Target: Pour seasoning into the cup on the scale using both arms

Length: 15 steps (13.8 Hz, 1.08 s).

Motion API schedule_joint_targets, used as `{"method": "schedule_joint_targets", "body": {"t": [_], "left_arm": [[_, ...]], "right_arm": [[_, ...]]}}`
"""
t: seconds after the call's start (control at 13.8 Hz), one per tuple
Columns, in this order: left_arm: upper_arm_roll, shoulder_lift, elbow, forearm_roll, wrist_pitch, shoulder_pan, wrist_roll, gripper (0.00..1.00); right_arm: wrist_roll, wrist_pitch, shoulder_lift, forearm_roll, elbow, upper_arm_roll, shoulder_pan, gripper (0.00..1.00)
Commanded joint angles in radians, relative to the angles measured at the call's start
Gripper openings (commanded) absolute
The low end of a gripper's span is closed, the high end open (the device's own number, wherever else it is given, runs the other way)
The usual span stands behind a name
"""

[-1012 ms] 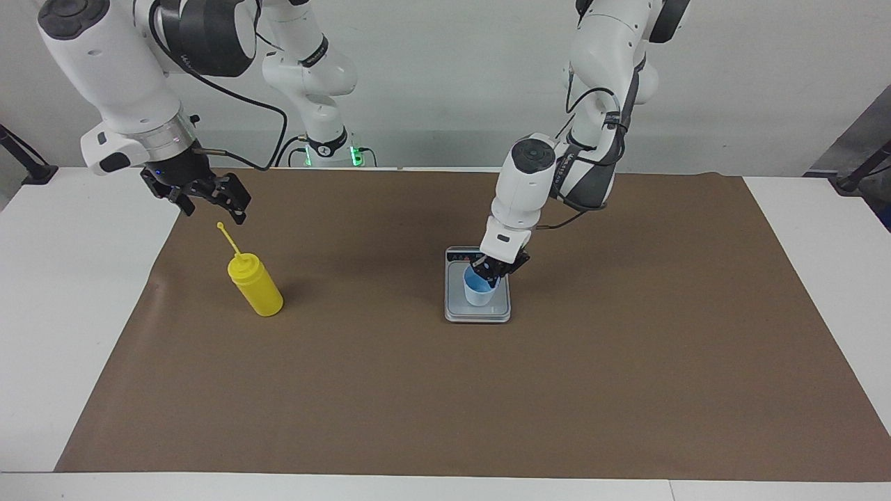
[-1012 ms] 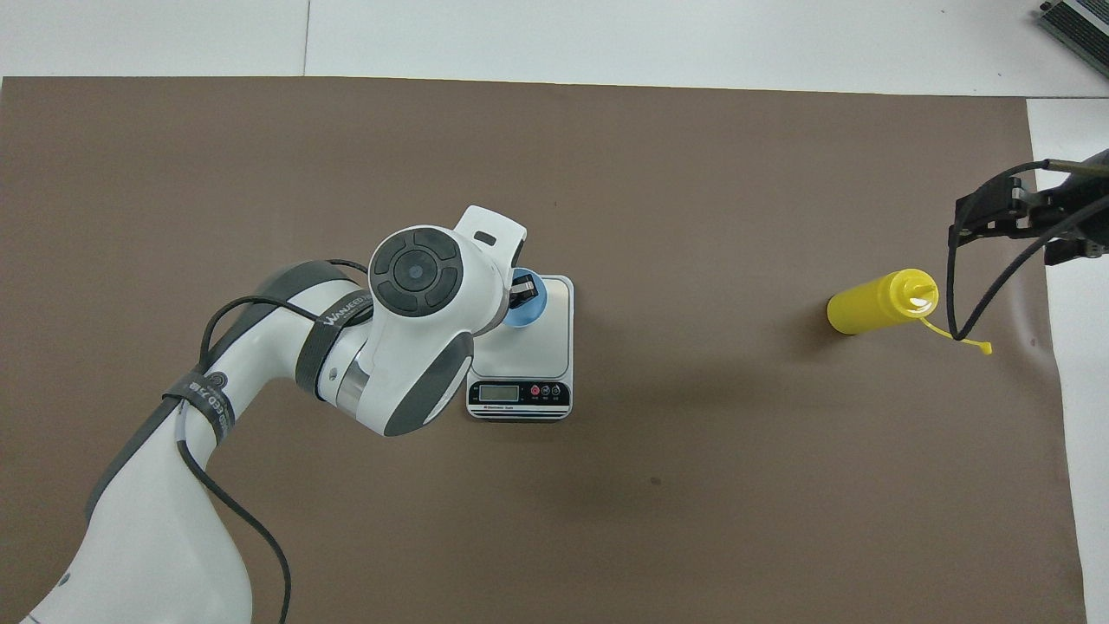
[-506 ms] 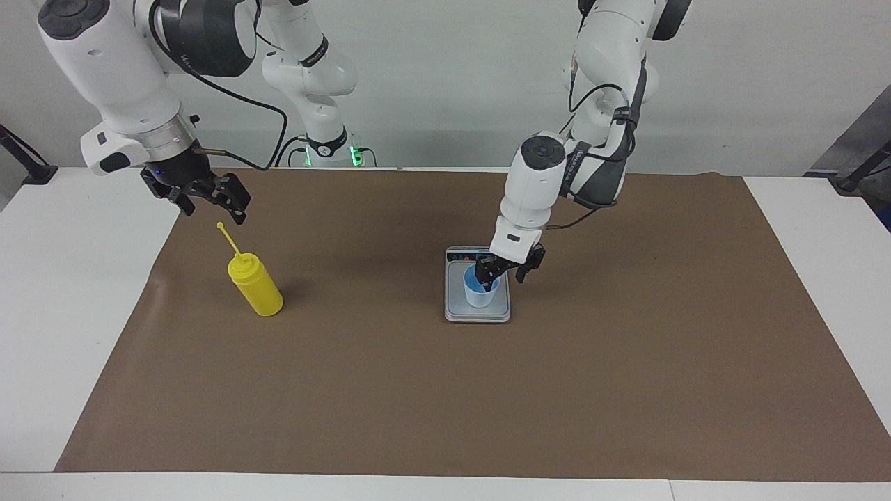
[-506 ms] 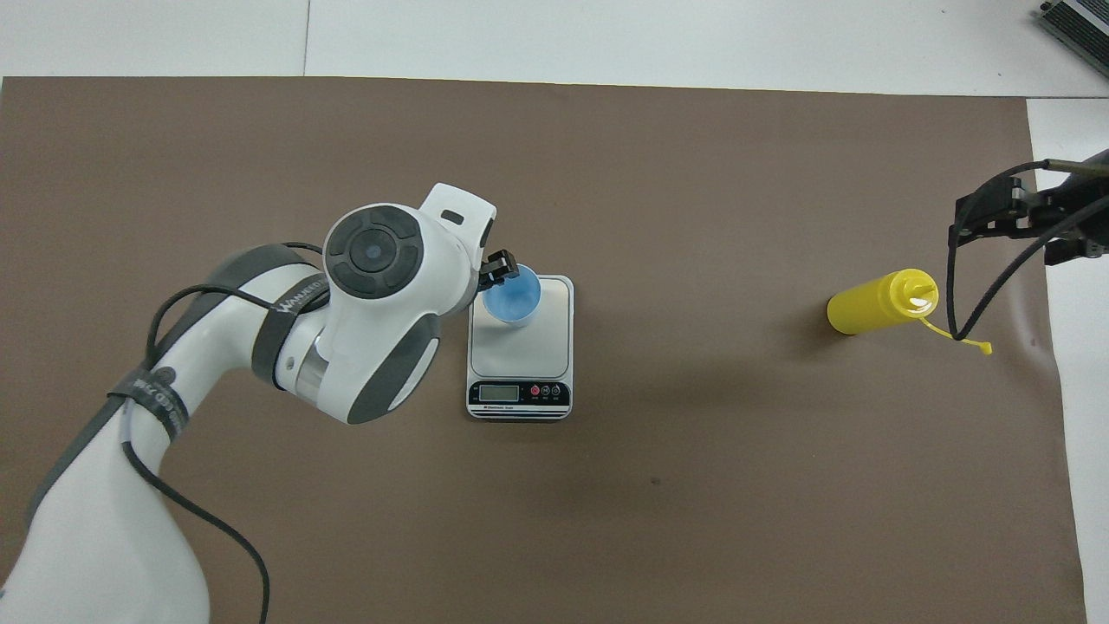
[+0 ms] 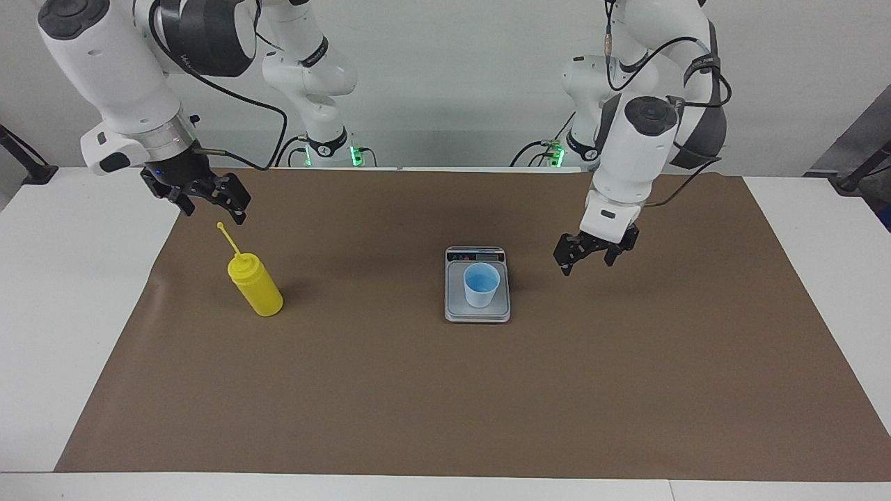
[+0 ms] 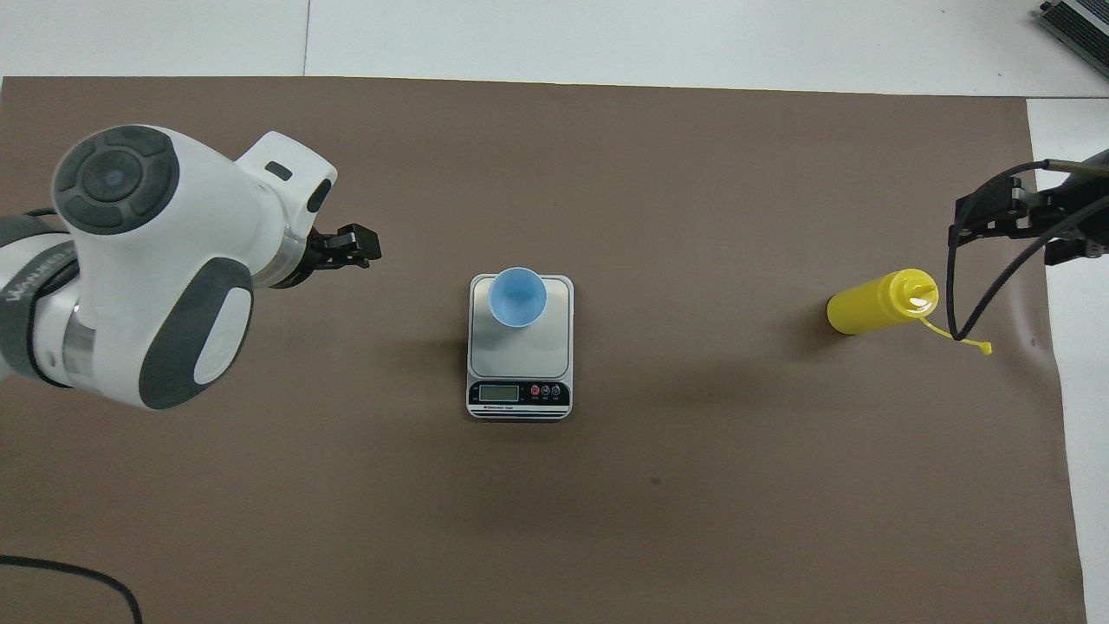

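Right gripper (image 5: 212, 197), fingers spread, empty, above the yellow seasoning bottle (image 5: 255, 284) standing toward its end of the mat: we judge we should descend squarely and clasp mid-body. Cup (image 5: 482, 284) on scale (image 5: 477, 312). Left gripper (image 5: 590, 255), fingers spread, empty, over mat beside scale.

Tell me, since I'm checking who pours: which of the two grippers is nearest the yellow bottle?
The right gripper, hanging above the seasoning. The left gripper is over the mat beside the scale.

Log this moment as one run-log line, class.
cup: upright on scale | seasoning: standing, ungrasped | left gripper: empty, over mat | right gripper: above seasoning
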Motion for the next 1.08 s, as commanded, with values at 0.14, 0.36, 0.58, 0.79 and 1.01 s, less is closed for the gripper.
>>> {"method": "schedule_joint_targets", "body": {"t": [0.14,0.36,0.58,0.79,1.01], "left_arm": [[-0.003,-0.095,-0.013,-0.046,-0.123,0.15,0.384,1.0],[0.0,-0.118,0.065,-0.045,-0.244,0.19,0.48,1.0],[0.0,-0.172,0.093,-0.046,-0.296,0.198,0.479,1.0],[-0.001,-0.18,0.078,-0.046,-0.322,0.193,0.471,1.0],[-0.003,-0.186,0.131,-0.053,-0.365,0.197,0.47,1.0]], "right_arm": [[-0.019,-0.014,-0.007,0.017,0.002,0.007,-0.012,1.0],[-0.019,-0.016,-0.007,0.017,0.002,0.007,-0.012,1.0],[-0.019,-0.016,-0.007,0.017,0.002,0.006,-0.012,1.0],[-0.019,-0.014,-0.007,0.017,0.002,0.007,-0.012,1.0],[-0.019,-0.014,-0.007,0.017,0.002,0.006,-0.012,1.0]]}}
